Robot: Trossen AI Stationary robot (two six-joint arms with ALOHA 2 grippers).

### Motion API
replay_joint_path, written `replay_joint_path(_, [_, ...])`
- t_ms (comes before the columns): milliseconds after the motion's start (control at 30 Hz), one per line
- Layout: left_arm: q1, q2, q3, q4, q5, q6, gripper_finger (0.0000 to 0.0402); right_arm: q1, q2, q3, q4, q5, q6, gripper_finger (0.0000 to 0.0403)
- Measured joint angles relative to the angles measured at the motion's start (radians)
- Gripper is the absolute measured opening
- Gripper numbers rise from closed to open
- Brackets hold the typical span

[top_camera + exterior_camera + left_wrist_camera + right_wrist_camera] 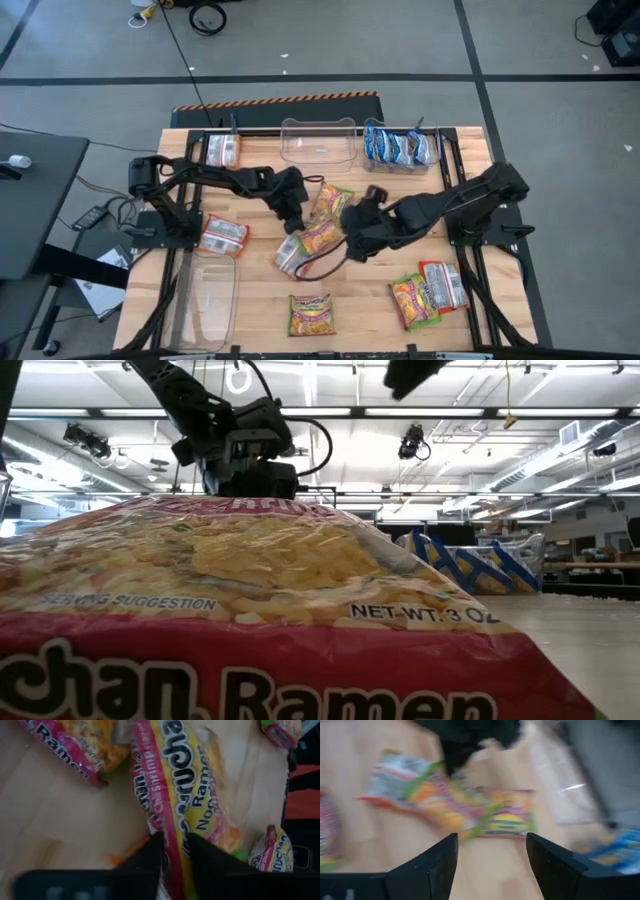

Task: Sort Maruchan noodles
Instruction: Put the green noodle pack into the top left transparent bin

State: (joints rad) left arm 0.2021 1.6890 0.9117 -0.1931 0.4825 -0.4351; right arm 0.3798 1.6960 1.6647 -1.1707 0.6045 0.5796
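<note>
Noodle packets lie scattered over the wooden table. My left gripper (293, 218) (175, 852) is at the table's middle, shut on a yellow-green packet (320, 237) (195, 795). A second yellow-green packet (332, 200) lies just beyond it, and a pale one (293, 255) lies at its near side. My right gripper (352, 240) (492, 852) hovers open just right of the held packet, holding nothing. Blue packets (400, 147) sit in a far-right tub, and a red-orange one (222, 150) sits at the far left. My left gripper pinches the yellow-green packet between its two fingers (152, 857) at the pink-striped long edge (172, 837), near one end. The fingers come from above, pointing down. Whether the packet is lifted off the table cannot be told.
An empty clear tub (320, 140) stands at the far middle and another (210, 290) at the near left. More packets lie at the left (222, 237), near middle (312, 313) (250, 590) and near right (415, 300) (443, 285). Bare wood shows between them.
</note>
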Motion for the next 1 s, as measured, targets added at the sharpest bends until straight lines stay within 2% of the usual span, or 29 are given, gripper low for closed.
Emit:
replay_joint_path(67, [-0.006, -0.003, 0.017, -0.015, -0.016, -0.009, 0.0025, 0.021, -0.039, -0.043, -0.018, 0.068, 0.036, 0.0240])
replay_joint_path(100, [-0.007, -0.014, 0.027, -0.029, -0.028, -0.023, 0.0014, 0.031, -0.058, -0.066, -0.014, 0.088, 0.059, 0.0240])
replay_joint_path(233, [-0.005, -0.091, 0.119, -0.125, -0.076, -0.021, 0.0008, 0.055, -0.132, -0.178, -0.001, 0.094, 0.186, 0.0240])
replay_joint_path(367, [0.044, -0.165, 0.254, -0.249, -0.174, 0.021, 0.0005, 0.076, -0.188, -0.295, 0.077, 0.060, 0.290, 0.0240])
replay_joint_path(567, [0.182, -0.193, 0.402, -0.334, -0.454, 0.054, 0.0003, 0.099, -0.219, -0.445, 0.293, 0.072, 0.309, 0.0240])
replay_joint_path(733, [0.294, -0.155, 0.398, -0.357, -0.720, 0.039, 0.0002, 0.099, -0.212, -0.508, 0.430, 0.049, 0.312, 0.0240])
replay_joint_path(800, [0.332, -0.132, 0.373, -0.344, -0.796, 0.015, 0.0002, 0.105, -0.210, -0.521, 0.463, 0.035, 0.312, 0.0240])
replay_joint_path(900, [0.376, -0.088, 0.336, -0.248, -0.809, 0.000, 0.0002, 0.117, -0.210, -0.532, 0.498, 0.029, 0.311, 0.0240])
replay_joint_path(1000, [0.374, -0.036, 0.318, -0.175, -0.812, 0.001, 0.0002, 0.126, -0.210, -0.532, 0.493, 0.029, 0.310, 0.0240])
